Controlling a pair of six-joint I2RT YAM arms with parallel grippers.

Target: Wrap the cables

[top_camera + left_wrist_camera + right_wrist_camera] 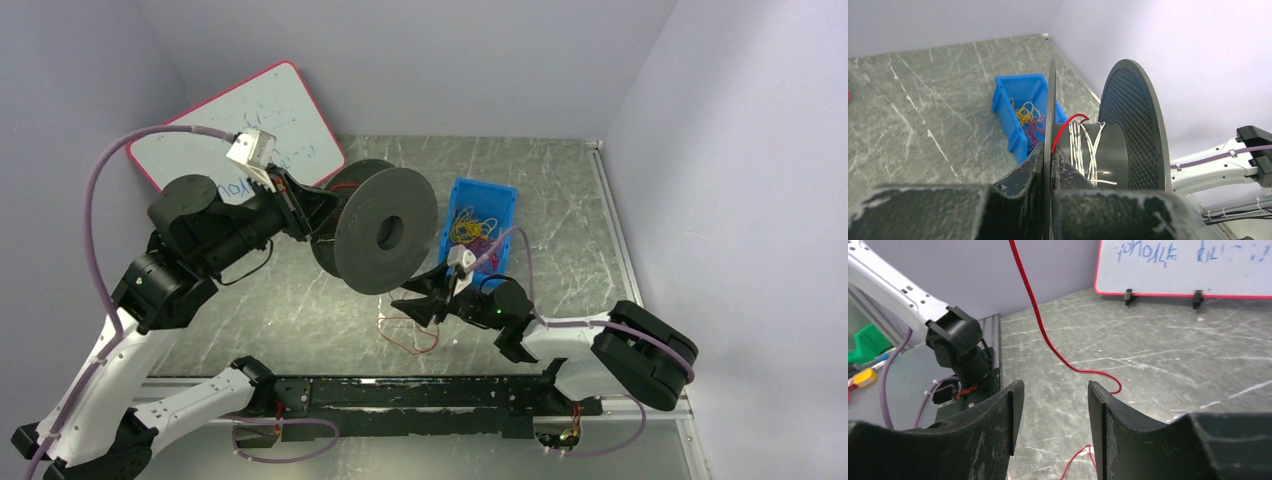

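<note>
From my right gripper (412,306): bare table (290,310) at 9 o'clock, spool (385,235) blocking 11, blue bin (500,200) crowding 1.

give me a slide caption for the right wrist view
Open right gripper above the table, thin red wire hanging loose in front, whiteboard behind.

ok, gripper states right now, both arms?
Left gripper: shut on the spool flange.
Right gripper: open, holding nothing; red wire lies loose beyond it.

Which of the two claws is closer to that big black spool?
Left. The left gripper is clamped on a rim of the spool. The right gripper hangs open lower down, by the loose red wire, clear of the spool.
</note>
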